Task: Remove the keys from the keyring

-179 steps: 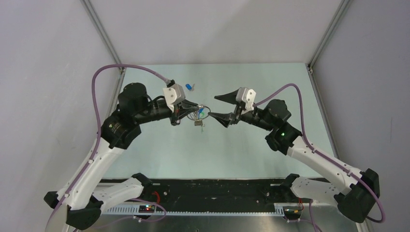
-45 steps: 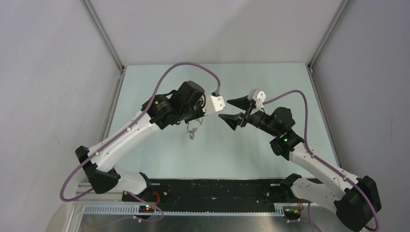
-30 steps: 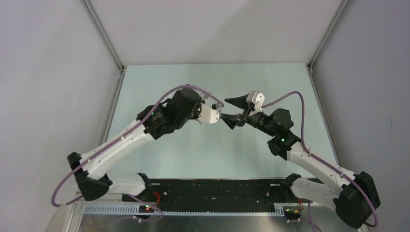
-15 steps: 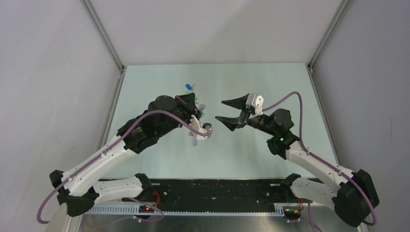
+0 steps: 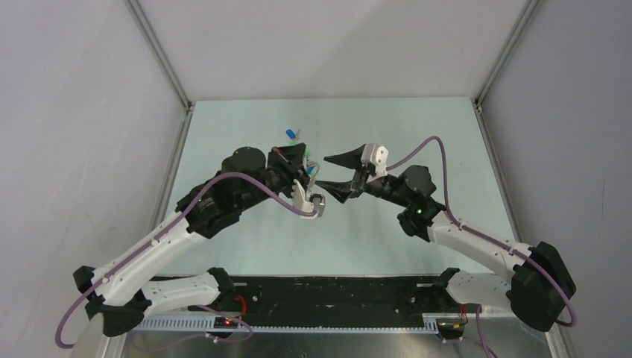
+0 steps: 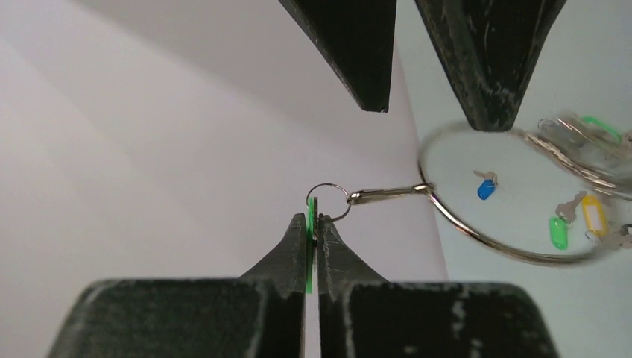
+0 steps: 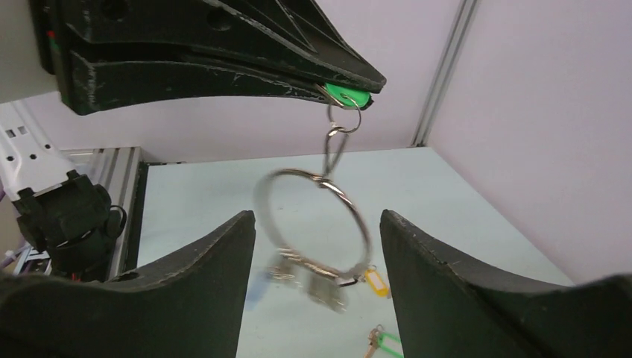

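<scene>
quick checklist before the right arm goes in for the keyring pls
1. Left gripper clamped on the green tag: ok.
2. Keyring hanging below the tag, off the table: ok.
3. Right gripper open: ok.
4. Ring steady: not ok, it and its keys look motion-blurred.
5. Ring at the depth of the right fingertips: cannot tell.
6. Loose blue-capped key out of the way: ok, it lies on the table beyond both grippers.
</scene>
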`<state>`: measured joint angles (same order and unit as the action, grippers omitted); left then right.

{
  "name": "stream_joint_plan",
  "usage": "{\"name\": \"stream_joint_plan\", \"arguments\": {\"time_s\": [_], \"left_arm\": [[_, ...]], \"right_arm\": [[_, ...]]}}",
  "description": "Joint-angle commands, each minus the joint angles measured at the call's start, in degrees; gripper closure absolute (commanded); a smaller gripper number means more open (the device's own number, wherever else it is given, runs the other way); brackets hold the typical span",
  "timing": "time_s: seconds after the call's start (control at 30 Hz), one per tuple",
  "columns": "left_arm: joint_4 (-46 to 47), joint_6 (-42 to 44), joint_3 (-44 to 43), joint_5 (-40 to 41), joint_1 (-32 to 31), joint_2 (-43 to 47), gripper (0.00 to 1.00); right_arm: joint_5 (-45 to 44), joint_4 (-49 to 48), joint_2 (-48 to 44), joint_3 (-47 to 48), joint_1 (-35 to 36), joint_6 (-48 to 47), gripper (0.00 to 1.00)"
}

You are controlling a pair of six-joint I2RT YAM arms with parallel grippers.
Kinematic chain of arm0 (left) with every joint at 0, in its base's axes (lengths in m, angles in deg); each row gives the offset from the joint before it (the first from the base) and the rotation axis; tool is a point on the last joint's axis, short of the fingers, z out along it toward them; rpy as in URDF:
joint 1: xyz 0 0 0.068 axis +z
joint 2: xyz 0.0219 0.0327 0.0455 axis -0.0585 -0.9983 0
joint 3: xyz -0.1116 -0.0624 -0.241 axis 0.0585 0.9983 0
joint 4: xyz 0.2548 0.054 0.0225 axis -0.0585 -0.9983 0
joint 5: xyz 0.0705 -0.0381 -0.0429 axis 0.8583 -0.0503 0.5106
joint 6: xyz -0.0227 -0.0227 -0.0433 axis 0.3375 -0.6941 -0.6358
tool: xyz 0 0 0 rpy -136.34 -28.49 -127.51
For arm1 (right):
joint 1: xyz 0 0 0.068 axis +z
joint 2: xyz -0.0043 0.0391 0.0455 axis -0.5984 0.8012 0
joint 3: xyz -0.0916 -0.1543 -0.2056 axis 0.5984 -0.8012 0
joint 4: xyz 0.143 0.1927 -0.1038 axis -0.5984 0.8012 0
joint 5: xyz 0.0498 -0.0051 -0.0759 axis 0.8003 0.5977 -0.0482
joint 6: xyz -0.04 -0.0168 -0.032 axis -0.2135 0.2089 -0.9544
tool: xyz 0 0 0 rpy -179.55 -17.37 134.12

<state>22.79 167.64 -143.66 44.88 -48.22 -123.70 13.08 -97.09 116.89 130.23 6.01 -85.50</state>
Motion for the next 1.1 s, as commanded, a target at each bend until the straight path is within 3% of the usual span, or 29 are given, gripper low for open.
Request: {"name": "stream_joint_plan", "arguments": {"time_s": [0.0, 0.17, 0.27, 0.63, 0.77, 1.07], "left_arm": [[3.30, -0.67, -0.85, -1.90, 0.24, 0.25, 1.00], [3.31, -1.72, -0.16, -6.61, 0.22, 2.31, 1.00], [3.27, -2.27, 0.37, -8.89, 0.24, 3.22, 1.00], [3.25, -2.87, 0.39, -10.69, 0.24, 2.95, 1.00], [3.25, -2.97, 0.46, -11.22, 0.26, 3.00, 1.00], [3.28, -3.06, 0.11, -12.45, 0.31, 3.33, 1.00]], "right_arm": [[-4.27, -6.02, 1.90, 2.34, 1.23, 0.36, 0.31], [-3.03, -8.51, 3.97, 3.26, 1.86, 0.27, 0.33], [-1.54, -9.57, 5.09, 3.65, 2.24, 0.76, 0.39], [-0.65, -11.11, 6.52, 4.58, 3.11, 1.08, 0.42], [1.27, -11.37, 6.21, 4.57, 3.11, 0.96, 0.53], [3.98, -11.30, 5.80, 4.62, 3.03, 1.01, 0.65]]}}
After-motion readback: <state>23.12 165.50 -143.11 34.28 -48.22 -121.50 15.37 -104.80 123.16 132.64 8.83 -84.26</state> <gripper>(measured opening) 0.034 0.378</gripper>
